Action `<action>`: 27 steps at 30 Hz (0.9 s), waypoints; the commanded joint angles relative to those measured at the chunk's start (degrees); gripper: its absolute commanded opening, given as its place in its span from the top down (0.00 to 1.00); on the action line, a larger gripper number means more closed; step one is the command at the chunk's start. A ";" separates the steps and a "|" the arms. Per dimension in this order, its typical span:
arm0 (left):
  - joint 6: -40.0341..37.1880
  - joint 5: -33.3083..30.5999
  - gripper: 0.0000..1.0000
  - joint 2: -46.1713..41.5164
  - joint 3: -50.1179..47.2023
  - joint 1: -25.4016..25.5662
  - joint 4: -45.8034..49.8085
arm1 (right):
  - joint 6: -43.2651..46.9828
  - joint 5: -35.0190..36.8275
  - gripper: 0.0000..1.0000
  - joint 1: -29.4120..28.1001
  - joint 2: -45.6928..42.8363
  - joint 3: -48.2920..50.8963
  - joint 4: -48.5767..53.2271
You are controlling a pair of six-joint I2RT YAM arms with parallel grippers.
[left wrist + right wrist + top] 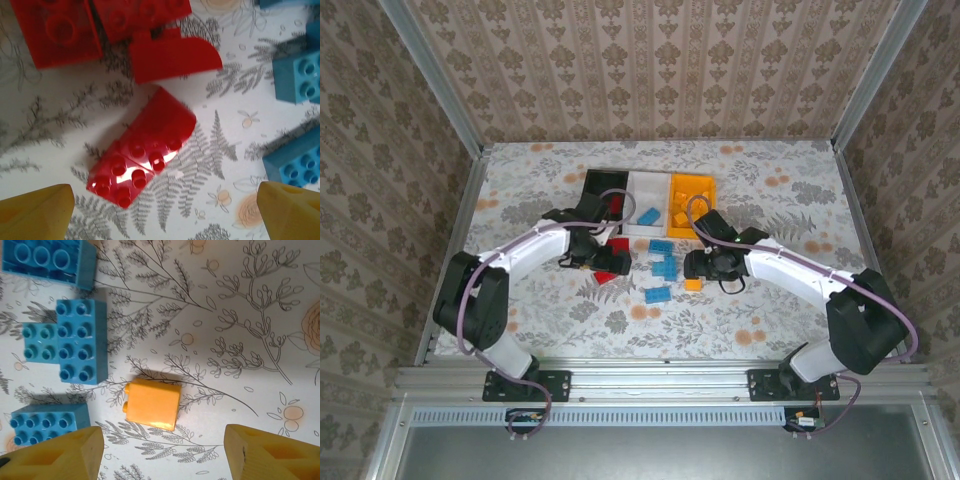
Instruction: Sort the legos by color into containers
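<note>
Seen from above, the three containers stand in a touching row toward twelve o'clock on the flowered table [770, 320]. The black bin [595, 185] is at nine o'clock of the white bin [642, 190] and the orange-yellow bin [702, 188] at its three o'clock. A red piece [615, 205] lies in the black one, a blue piece [647, 216] in the white one, and orange pieces [680, 215] in the orange-yellow one. The loose legos lie on the table at six o'clock of the row, between the two arms. In the left wrist view the left gripper [162, 212] has its jaws wide apart and holds nothing. A red curved brick [145, 155] lies studs-up on the table at twelve o'clock of the gap, tilted toward one o'clock. More red bricks [55, 30] cluster at eleven o'clock and blue bricks [297, 75] at three o'clock. In the right wrist view the right gripper [162, 455] also stands apart and empty. An orange-yellow brick [152, 404] rests on the table just at twelve o'clock of the gap, touching neither fingertip [55, 455]. Four light blue bricks [81, 340] lie from nine to eleven o'clock of it.
</note>
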State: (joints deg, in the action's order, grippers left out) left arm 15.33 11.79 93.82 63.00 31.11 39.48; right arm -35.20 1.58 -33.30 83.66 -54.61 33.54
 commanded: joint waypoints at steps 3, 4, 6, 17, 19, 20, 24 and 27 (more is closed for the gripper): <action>-2.11 -1.24 0.06 4.48 2.83 0.00 0.52 | -1.37 -0.54 0.33 -0.41 -3.39 0.44 -1.51; -1.91 -0.92 0.07 4.99 2.76 0.00 0.10 | -1.38 -0.40 0.33 -0.43 -3.50 0.54 -1.40; -1.41 0.01 0.09 5.74 2.33 0.00 -0.84 | -1.43 -0.27 0.33 -0.37 -3.50 0.85 -1.42; -0.66 -0.27 0.22 7.42 -0.28 2.84 -1.87 | -1.54 -0.32 0.32 -0.41 -6.41 1.73 -1.57; -0.41 -0.78 0.25 7.58 -0.94 3.41 -1.93 | -1.46 -0.40 0.32 -0.37 -6.25 1.54 -1.72; -0.22 -0.92 0.28 7.68 -1.20 3.72 -1.96 | -1.46 -0.44 0.32 -0.44 -6.12 1.47 -1.79; 0.48 -1.37 0.33 8.23 -1.92 4.21 -2.22 | -1.60 -0.64 0.32 -0.41 -5.85 1.54 -2.20; 0.64 -2.89 0.36 9.00 -1.68 4.31 -1.87 | -1.97 -0.93 0.32 -0.45 -5.92 2.00 -2.60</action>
State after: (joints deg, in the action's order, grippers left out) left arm 15.40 10.44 101.34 61.67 35.22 36.99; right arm -36.27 1.34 -33.43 78.37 -53.52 31.79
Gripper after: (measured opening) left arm 0.648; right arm 0.678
